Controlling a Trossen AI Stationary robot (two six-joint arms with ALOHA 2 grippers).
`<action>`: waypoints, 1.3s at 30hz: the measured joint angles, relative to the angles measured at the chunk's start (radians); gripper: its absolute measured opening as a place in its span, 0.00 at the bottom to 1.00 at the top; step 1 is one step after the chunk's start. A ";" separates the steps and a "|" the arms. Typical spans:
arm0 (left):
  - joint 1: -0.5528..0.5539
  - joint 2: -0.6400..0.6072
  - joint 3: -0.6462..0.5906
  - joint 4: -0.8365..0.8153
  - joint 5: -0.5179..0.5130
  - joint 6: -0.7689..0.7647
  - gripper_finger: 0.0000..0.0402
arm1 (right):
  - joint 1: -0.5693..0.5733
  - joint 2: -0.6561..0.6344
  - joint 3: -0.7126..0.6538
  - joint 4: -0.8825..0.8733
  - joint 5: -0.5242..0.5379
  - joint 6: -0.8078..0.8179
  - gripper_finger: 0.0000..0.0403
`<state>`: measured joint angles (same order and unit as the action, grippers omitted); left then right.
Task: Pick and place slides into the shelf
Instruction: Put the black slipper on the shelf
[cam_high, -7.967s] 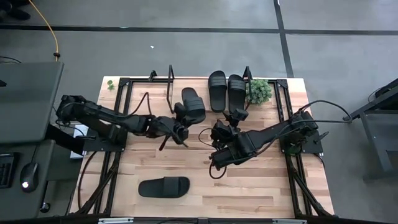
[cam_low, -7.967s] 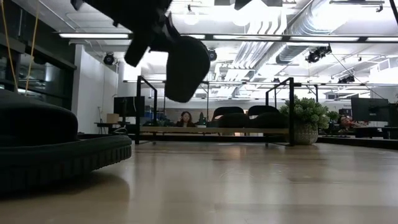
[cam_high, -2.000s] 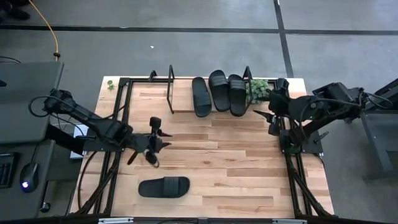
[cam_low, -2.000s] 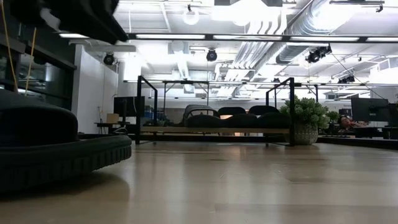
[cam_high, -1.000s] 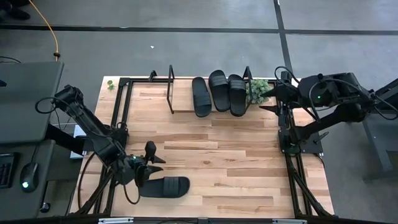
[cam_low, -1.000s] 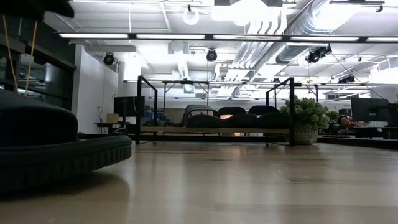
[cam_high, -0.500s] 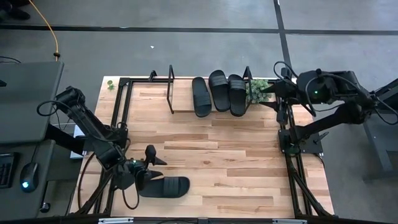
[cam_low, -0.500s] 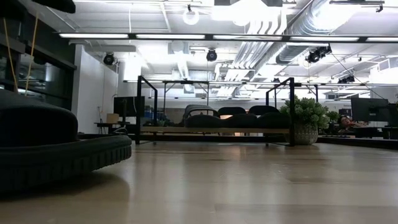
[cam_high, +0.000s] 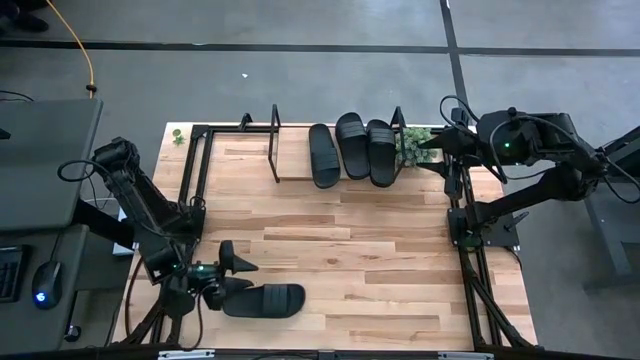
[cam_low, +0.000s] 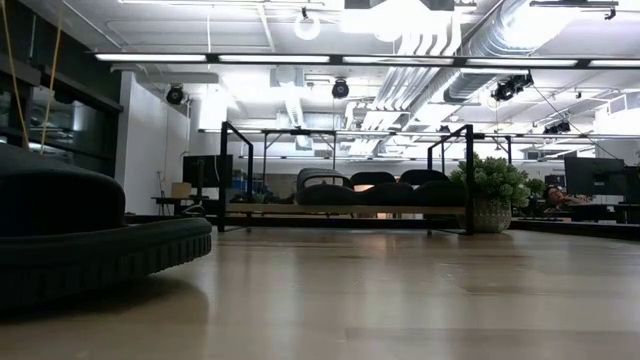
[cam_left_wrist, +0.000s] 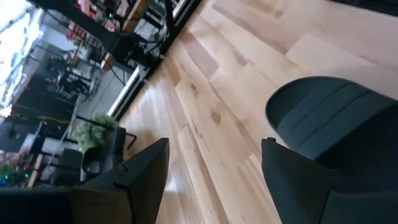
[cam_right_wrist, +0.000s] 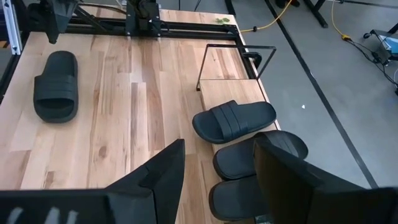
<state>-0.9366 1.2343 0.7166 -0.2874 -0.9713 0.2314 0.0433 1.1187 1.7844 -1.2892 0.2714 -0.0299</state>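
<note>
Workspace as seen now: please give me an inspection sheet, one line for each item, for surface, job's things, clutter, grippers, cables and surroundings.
Surface: wooden table, black rails along both sides.
Job's things: three slides lie side by side on the shelf; the fourth slide lies on the table at the near left.
Clutter: potted plant beside the shelf's right end.
Grippers: left gripper open, at the fourth slide's end, not gripping it; right gripper open, empty, raised at the table's right edge.
Cables: black cables along both arms; yellow cable on the floor.
Surroundings: grey floor, computer mouse on the left desk, no person seen.
</note>
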 joint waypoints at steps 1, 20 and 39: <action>-0.008 0.000 0.000 0.000 -0.012 0.002 0.59 | 0.000 0.000 0.000 0.000 0.000 0.003 0.45; -0.058 0.183 0.000 0.004 -0.043 -0.123 0.59 | 0.000 0.002 0.000 0.000 0.001 0.049 0.45; -0.058 0.247 0.000 0.061 0.070 -0.183 0.59 | 0.000 0.002 0.000 0.000 0.001 0.049 0.45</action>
<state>-0.9945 1.4815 0.7170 -0.2268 -0.9014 0.0482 0.0437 1.1210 1.7844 -1.2892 0.2726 0.0191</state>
